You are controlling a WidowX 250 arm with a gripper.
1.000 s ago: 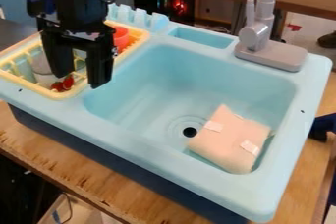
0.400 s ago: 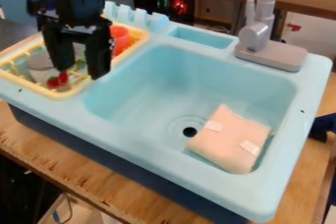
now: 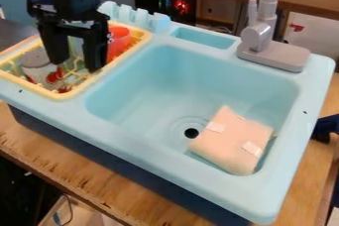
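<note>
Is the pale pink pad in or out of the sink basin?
In: the pink pad lies low within the walls of the basin, beside the dark drain hole.

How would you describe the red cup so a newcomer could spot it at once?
Find the light-blue toy sink, then the yellow rack at its left in the picture. The red cup sits in the rack's far part, right of the black gripper. Its red-orange colour separates it from the grey-white item left of the gripper.

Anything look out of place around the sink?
Possibly the peach, padded square with white patches: it lies askew in the light-blue plastic basin, beside the dark drain hole, odd for something soft.
</note>
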